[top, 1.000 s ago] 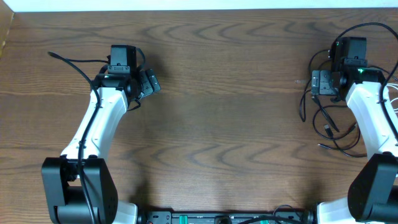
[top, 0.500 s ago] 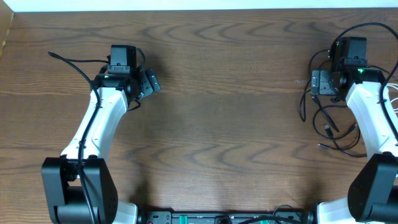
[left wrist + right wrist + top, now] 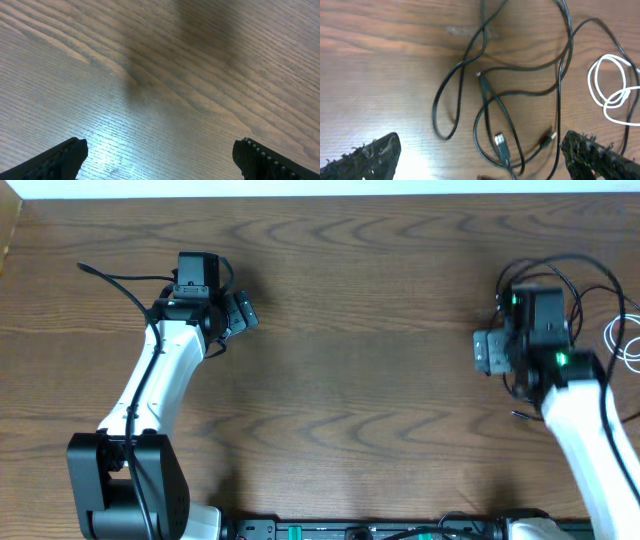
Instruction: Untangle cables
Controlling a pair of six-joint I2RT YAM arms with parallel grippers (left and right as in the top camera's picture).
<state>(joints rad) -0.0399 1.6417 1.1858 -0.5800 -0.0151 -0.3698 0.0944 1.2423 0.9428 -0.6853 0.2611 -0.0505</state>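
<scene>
Left gripper (image 3: 160, 162) fingers spread wide over the wood table (image 3: 360, 330), holding nothing. Right gripper (image 3: 485, 160) also wide and empty, above the looped black cable (image 3: 501, 144) at the table's right side. White cable (image 3: 615, 97) coiled just right of it.
</scene>
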